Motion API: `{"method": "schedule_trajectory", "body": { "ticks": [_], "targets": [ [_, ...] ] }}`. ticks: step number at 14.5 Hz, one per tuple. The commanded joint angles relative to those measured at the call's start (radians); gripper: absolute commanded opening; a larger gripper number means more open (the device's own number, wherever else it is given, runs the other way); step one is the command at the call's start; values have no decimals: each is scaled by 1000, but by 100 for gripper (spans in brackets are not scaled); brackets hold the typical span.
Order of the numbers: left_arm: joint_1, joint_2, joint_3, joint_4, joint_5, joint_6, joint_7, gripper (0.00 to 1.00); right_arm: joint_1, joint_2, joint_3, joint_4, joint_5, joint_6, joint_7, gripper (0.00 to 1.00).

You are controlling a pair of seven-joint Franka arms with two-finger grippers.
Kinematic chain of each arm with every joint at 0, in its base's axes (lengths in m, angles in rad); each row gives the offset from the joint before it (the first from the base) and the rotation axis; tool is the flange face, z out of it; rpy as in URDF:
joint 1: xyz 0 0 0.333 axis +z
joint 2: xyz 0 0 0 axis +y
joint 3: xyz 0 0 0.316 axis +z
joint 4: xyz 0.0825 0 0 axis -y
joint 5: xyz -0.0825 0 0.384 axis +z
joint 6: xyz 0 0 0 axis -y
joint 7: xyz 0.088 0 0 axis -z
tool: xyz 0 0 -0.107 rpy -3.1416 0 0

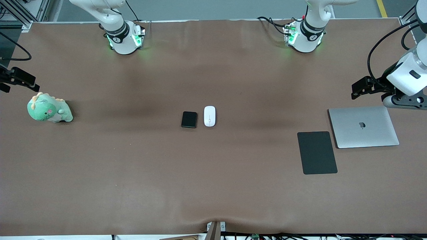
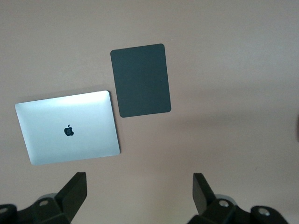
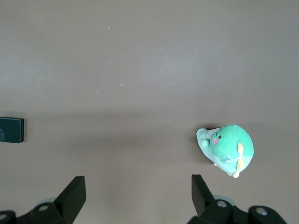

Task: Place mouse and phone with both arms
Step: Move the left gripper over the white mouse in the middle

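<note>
The white oval mouse [image 1: 209, 116] and the small black phone [image 1: 189, 119] lie side by side at the middle of the table, the phone toward the right arm's end. The phone's edge also shows in the right wrist view [image 3: 11, 129]. My left gripper [image 1: 358, 89] hangs open and empty over the table at the left arm's end, beside the laptop; its fingers stand wide apart in the left wrist view [image 2: 139, 193]. My right gripper [image 1: 23, 80] hangs open and empty at the right arm's end, over the table by the plush [image 3: 138, 193]. Both are well away from mouse and phone.
A closed silver laptop [image 1: 363, 126] [image 2: 70, 127] and a large flat black pad [image 1: 317, 152] [image 2: 140, 80] lie at the left arm's end. A green dinosaur plush [image 1: 49, 110] [image 3: 229, 148] sits at the right arm's end. Brown cloth covers the table.
</note>
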Motion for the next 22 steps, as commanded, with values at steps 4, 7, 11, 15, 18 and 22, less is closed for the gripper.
{"method": "schedule_trajectory", "body": {
  "ticks": [4,7,11,15,18,22],
  "targets": [
    [-2,58,0,70,-11,-8,19,100,4,22,0,50,6,-6,-3,100],
    [-40,92,-1,98,-12,-14,12,100,3,28,0,51,6,-6,-6,100],
    [-142,143,-1,98,-14,-2,-147,100,4,60,0,53,6,-3,-7,100],
    [-272,184,-1,82,-43,80,-289,100,3,63,0,53,7,-2,-9,100],
    [-387,228,-1,47,-46,205,-478,100,4,65,0,51,6,-1,-9,100],
    [-540,308,2,12,-35,329,-613,100,4,99,0,53,6,-5,-10,100]
  ]
}}
